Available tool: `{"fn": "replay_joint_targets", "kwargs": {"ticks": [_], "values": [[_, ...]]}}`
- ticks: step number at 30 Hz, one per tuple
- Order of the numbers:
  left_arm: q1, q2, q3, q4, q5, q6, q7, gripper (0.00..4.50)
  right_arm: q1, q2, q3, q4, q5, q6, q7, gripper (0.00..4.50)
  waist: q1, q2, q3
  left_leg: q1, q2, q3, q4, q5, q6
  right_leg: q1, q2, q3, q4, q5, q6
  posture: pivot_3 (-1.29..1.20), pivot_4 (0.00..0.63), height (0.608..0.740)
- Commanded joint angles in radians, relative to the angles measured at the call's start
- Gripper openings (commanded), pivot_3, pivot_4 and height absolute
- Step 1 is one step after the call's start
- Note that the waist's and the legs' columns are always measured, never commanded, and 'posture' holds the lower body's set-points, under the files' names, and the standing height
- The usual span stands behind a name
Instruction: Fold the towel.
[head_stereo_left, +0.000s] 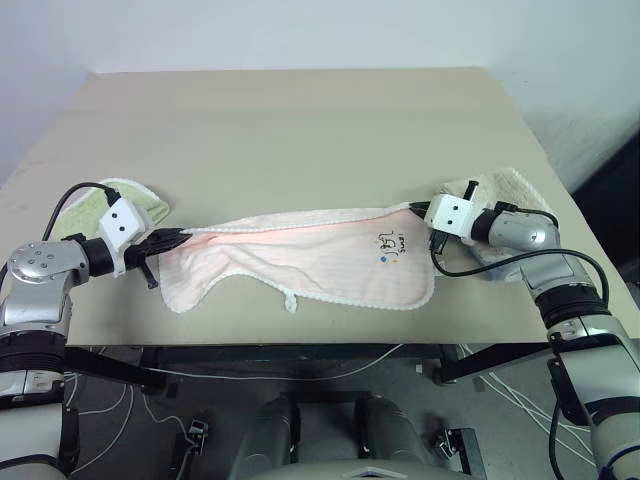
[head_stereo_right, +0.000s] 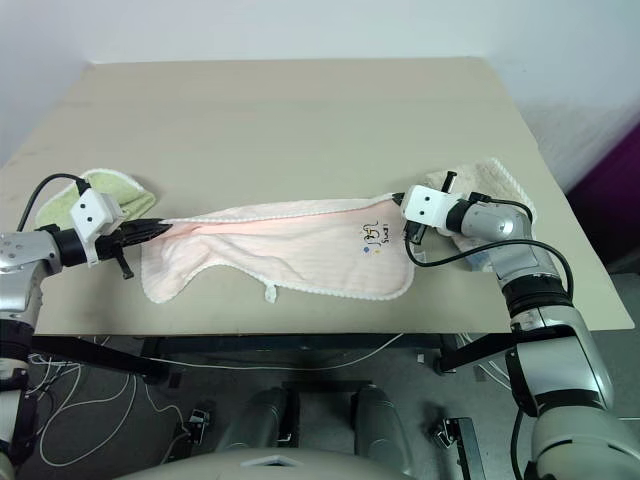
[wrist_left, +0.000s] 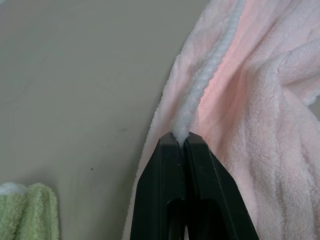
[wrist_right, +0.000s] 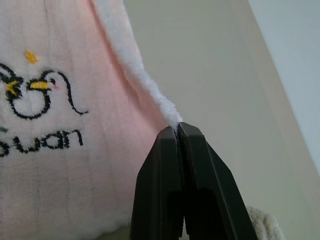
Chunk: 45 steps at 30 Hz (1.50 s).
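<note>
Pinching the towel (head_stereo_left: 310, 255) — left gripper (head_stereo_left: 180, 237) and right gripper (head_stereo_left: 418, 209) — at opposite ends.

The two head views looked forward and down over the table (head_stereo_left: 300, 130), sharing the whole towel (head_stereo_left: 310, 260). Each wrist view sat very close behind its fingers, facing along them at the towel's trim

Silver-grey arms with black joints, white wrist blocks, looping black cables, and black two-fingered grippers.
</note>
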Motion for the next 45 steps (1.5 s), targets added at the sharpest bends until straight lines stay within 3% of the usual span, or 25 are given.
{"fn": "replay_joint_targets", "kwargs": {"ticks": [1,7,16,20,24,29,33,37,41,45], "values": [[-0.012,0.008,0.016,-0.021,-0.010,-0.008,0.004,0.00,-0.019,-0.005,-0.025,-0.048,0.018,0.001,-0.013,0.04,0.000,0.000,0.000,0.000,0.000,0.000,0.000,0.000,0.000,0.000,0.000,0.000,0.000,0.000,0.000,0.00,0.150,0.740],[-0.096,0.001,0.054,0.038,-0.024,-0.034,0.063,0.00,-0.060,-0.032,-0.038,-0.051,0.012,-0.003,-0.031,0.04,0.003,0.000,0.000,0.000,0.000,0.000,0.000,0.000,0.000,0.000,0.000,0.000,0.000,0.000,0.000,0.00,0.150,0.740],[-0.479,-0.006,0.087,0.320,0.023,-0.112,0.275,0.00,-0.285,-0.104,-0.115,0.032,0.088,0.019,0.012,0.04,0.000,0.000,0.001,-0.001,-0.001,0.000,0.001,0.000,0.000,-0.001,0.000,0.000,0.000,0.000,0.000,0.00,0.150,0.740],[-0.583,0.021,0.083,0.374,0.025,-0.137,0.256,0.00,-0.366,-0.150,-0.154,0.025,0.150,0.048,0.078,0.04,-0.001,0.000,0.001,-0.001,-0.001,0.001,0.000,0.000,0.000,-0.001,0.000,0.000,0.000,0.000,0.000,0.00,0.150,0.740],[-0.621,0.060,0.106,0.383,-0.008,-0.105,0.205,0.00,-0.345,-0.202,-0.203,-0.062,0.250,0.128,0.186,0.04,-0.001,0.000,0.001,-0.002,0.000,0.001,0.000,0.000,0.000,-0.001,0.000,0.000,0.000,0.000,0.000,0.00,0.150,0.740],[-0.460,0.131,0.135,0.257,-0.094,0.003,0.009,0.00,-0.110,-0.282,-0.277,-0.360,0.448,0.359,0.362,0.04,-0.002,0.000,0.001,-0.002,0.000,0.001,0.000,0.000,0.000,-0.001,0.000,0.000,0.002,0.000,0.000,0.00,0.150,0.740],[-0.197,0.204,0.172,0.075,-0.182,0.171,-0.151,0.00,0.159,-0.340,-0.337,-0.594,0.562,0.537,0.437,0.04,-0.003,0.001,0.001,-0.001,0.001,0.001,0.000,0.000,0.000,-0.001,0.000,0.001,0.003,0.000,0.000,0.00,0.150,0.740],[0.041,0.238,0.222,-0.095,-0.233,0.284,-0.202,0.00,0.335,-0.359,-0.388,-0.743,0.633,0.656,0.460,0.04,0.001,0.001,0.001,-0.001,0.001,0.001,0.002,0.000,0.001,-0.001,-0.001,0.001,0.003,0.000,0.000,0.00,0.150,0.740],[0.147,0.213,0.259,-0.240,-0.272,0.361,-0.163,0.00,0.373,-0.291,-0.358,-0.836,0.648,0.712,0.406,0.04,0.007,0.000,0.001,0.000,0.001,0.000,0.002,0.000,0.001,0.000,-0.003,0.001,0.002,0.000,0.000,0.00,0.150,0.740],[0.161,0.187,0.247,-0.295,-0.271,0.394,-0.112,0.00,0.329,-0.174,-0.237,-0.852,0.559,0.679,0.330,0.04,0.006,-0.001,0.000,0.000,0.001,-0.001,0.002,0.000,0.000,0.001,-0.003,0.001,0.001,0.000,0.000,0.00,0.150,0.740]]}}
